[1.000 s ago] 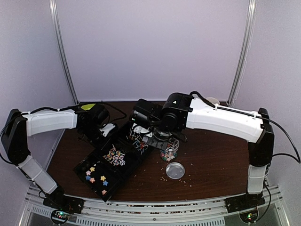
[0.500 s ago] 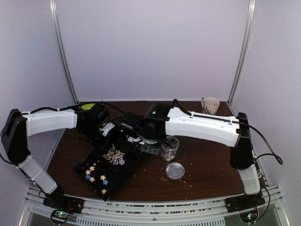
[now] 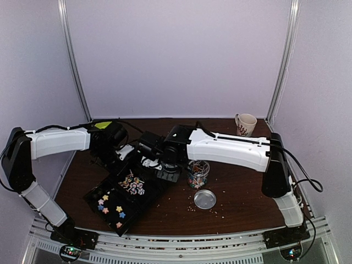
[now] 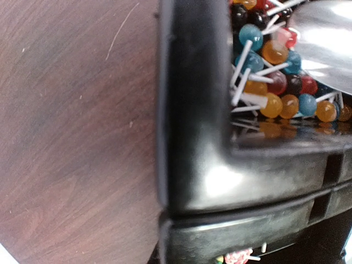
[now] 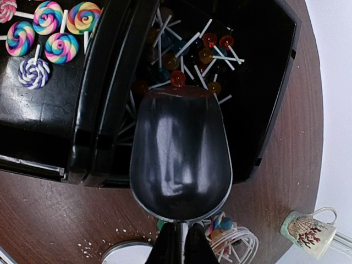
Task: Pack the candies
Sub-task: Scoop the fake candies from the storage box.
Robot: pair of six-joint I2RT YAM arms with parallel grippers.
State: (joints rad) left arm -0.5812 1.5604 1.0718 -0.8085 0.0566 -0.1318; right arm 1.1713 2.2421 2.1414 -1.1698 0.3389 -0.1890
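A black compartment tray [image 3: 146, 192] lies left of centre. Its near part holds star-shaped candies [image 3: 110, 208], the middle part swirl lollipops [image 3: 132, 184], also in the right wrist view [image 5: 49, 34], and the far part ball lollipops [image 5: 192, 60]. My right gripper [image 5: 181, 248] is shut on the handle of a metal scoop [image 5: 181, 154] that hangs over the far part; no candy shows on it. My left gripper [image 3: 124, 153] sits at the tray's far left corner, and its fingers do not show. Its view shows the tray rim [image 4: 192, 110] and ball lollipops [image 4: 275, 71].
A clear jar [image 3: 197, 173] with lollipops stands right of the tray; its round lid [image 3: 205, 199] lies in front of it. A patterned mug [image 3: 245, 124] stands at the back right. Pale crumbs dot the table near the lid.
My right arm has swung left and lowered the scoop toward the tray's far compartment, uncovering the mug. The left arm has barely moved.
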